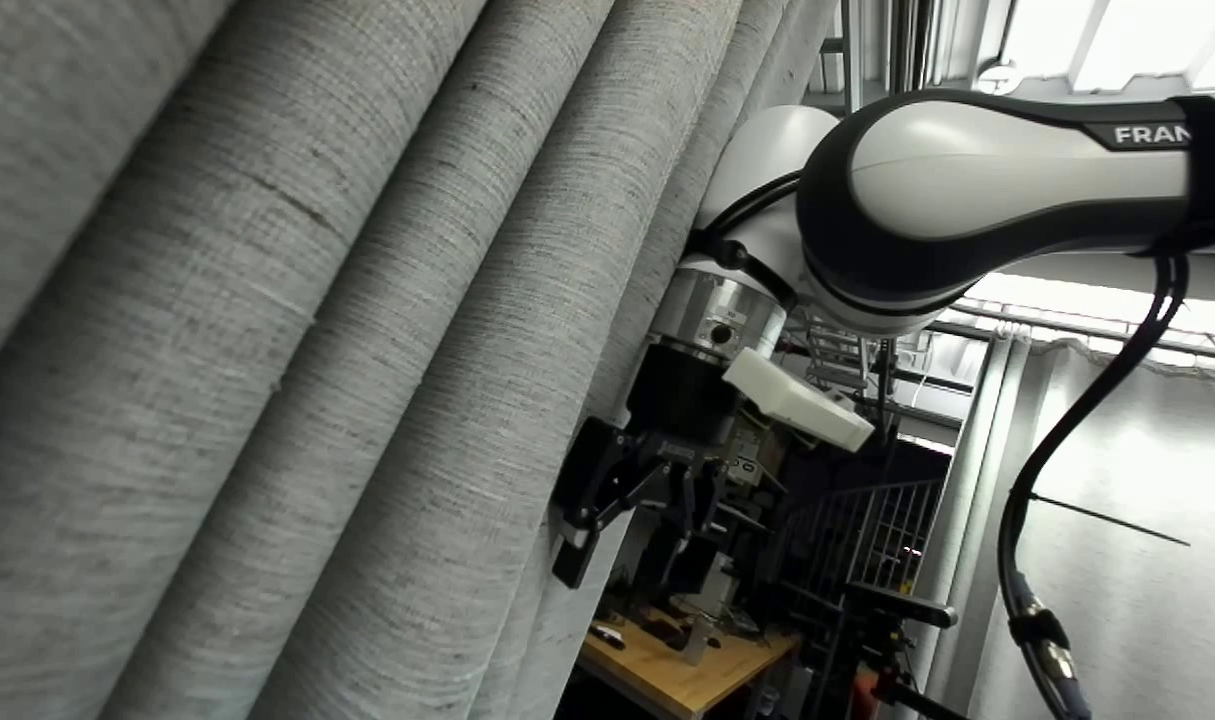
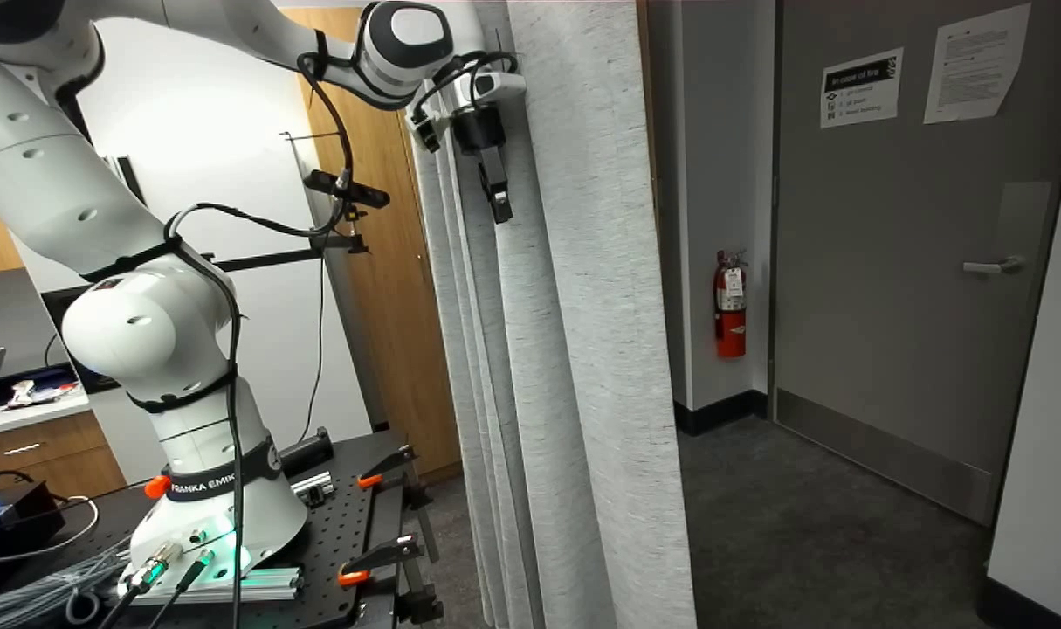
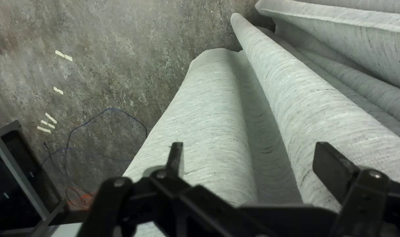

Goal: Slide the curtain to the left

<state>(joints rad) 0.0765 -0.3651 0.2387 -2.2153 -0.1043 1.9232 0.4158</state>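
1. Wrist view: the curtain (image 3: 285, 112) fills the middle and right of the frame, hem toward the top (it is seen from above, along its pleats); it also hangs in both exterior views.
2. The arm (image 2: 93, 210) stretches from the left of an exterior view toward the curtain at upper middle, probably set for a sideways drag.
3. The table (image 2: 348, 489), lower left there, carries the arm's base.
4. The gripper (image 3: 251, 161), bottom of the wrist view, has its jaws spread wide apart with pleats showing between; whether either side touches the curtain I cannot tell. That spread would suit straddling a fold.
5. Clamps (image 2: 385, 554) bite the table's right edge, presumably so pulling cannot shift the base.
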